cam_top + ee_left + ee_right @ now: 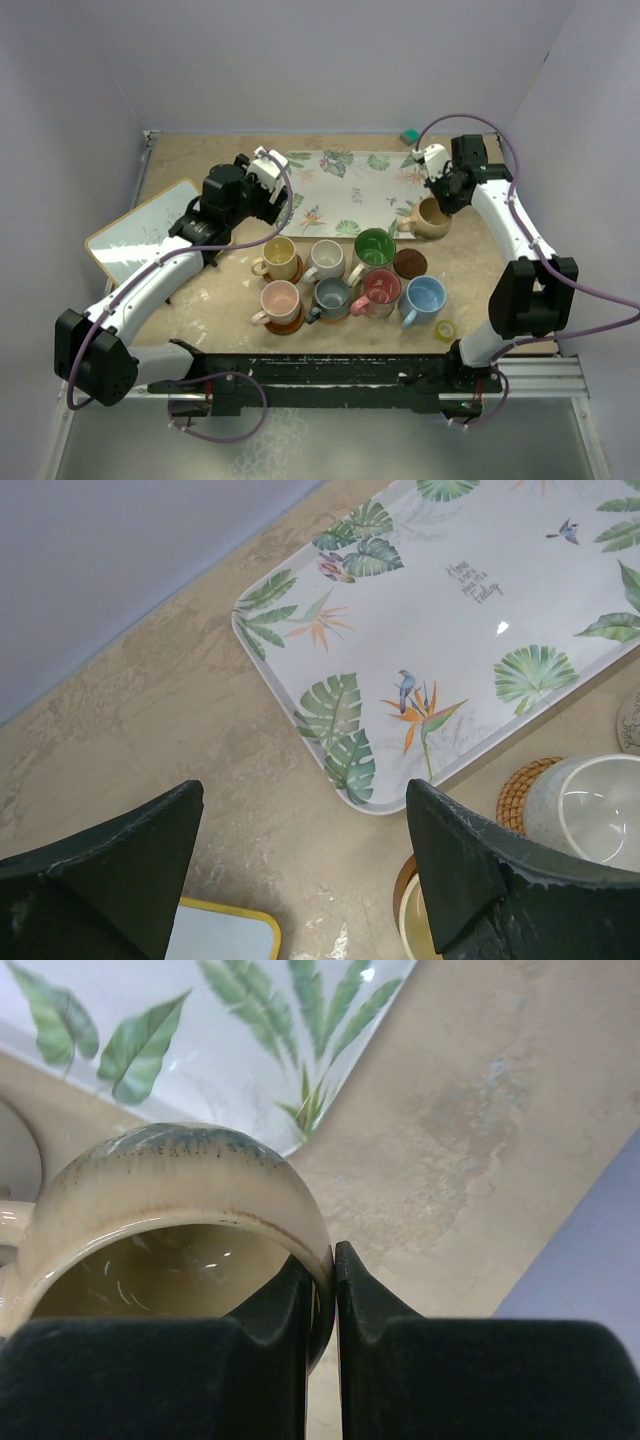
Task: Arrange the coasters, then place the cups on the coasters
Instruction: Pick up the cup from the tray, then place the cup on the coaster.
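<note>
Right tool (322, 1265) is clamping the rim of the tan cup (180, 1190), one finger inside, at the near right corner of the tray (340, 190). You're probably aiming for the bare coaster (410, 263) in front of that tray. Left tool (305, 810) is hanging open over its left end.

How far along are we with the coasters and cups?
Done: seven cups stand clustered, the yellow cup and pink cup visibly on coasters. In hand: the right gripper pinches the tan cup by its rim. Left: set it on the bare dark coaster. The left gripper is open, holding nothing.
</note>
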